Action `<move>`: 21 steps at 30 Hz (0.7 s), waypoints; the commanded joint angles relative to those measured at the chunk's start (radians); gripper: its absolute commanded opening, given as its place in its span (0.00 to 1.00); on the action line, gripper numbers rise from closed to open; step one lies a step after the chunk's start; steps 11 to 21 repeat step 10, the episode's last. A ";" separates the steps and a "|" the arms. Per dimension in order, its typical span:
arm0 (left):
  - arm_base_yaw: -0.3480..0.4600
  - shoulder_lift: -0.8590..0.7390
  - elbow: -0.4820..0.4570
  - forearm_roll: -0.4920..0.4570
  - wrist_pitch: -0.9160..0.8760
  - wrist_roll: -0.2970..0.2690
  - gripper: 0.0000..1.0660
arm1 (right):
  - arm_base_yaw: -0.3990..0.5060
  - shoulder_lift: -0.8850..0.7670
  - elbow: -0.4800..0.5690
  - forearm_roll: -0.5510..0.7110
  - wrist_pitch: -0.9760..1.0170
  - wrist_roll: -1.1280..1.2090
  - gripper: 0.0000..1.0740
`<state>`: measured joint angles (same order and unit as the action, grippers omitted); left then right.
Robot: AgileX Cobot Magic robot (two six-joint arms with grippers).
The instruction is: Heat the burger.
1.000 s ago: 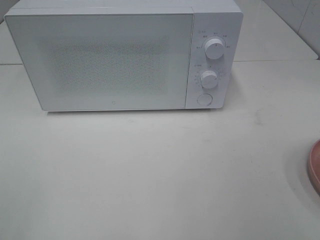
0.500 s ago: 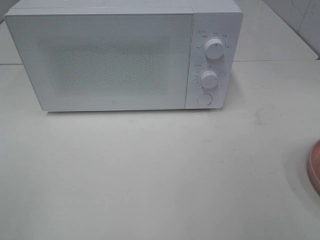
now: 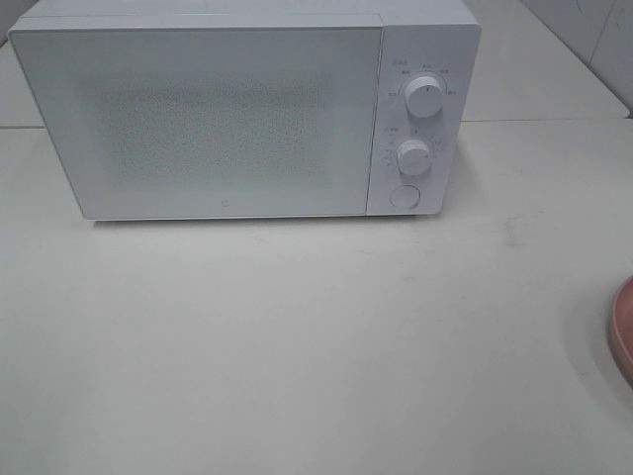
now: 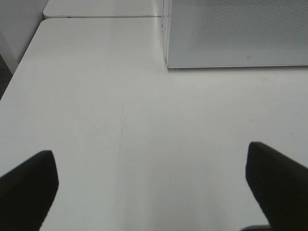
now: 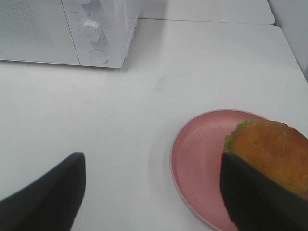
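A white microwave (image 3: 242,109) is standing at the back of the pale table (image 3: 297,336), its door sitting flush and closed, so whatever may be inside is not showing. Two round knobs (image 3: 423,97) and a round button (image 3: 404,196) are lining the panel on its right side.

A pink plate (image 5: 202,159) is resting on the table well to the right of the microwave; in the high view only its rim (image 3: 623,332) is peeking in at the right edge. The burger (image 5: 269,154) is sitting on that plate, toward the side away from the microwave, its brown bun facing up and a frill of green lettuce showing beneath.

The right gripper (image 5: 154,192) is hanging over the table with jaws spread apart and grasping nothing; one dark finger (image 5: 260,197) is overlapping the burger in the wrist view, though contact cannot be judged. The left gripper (image 4: 154,187) is hovering over bare table in front of the microwave, jaws released wide and empty.
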<state>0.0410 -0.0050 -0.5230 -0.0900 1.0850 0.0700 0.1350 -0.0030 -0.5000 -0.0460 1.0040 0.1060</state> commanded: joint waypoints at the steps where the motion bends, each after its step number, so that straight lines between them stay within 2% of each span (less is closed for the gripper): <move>1: 0.004 -0.020 0.005 -0.001 -0.013 -0.006 0.92 | -0.007 -0.027 0.002 -0.002 -0.006 -0.007 0.70; 21: 0.004 -0.020 0.005 -0.001 -0.013 -0.006 0.92 | -0.007 -0.027 0.002 -0.002 -0.006 -0.007 0.70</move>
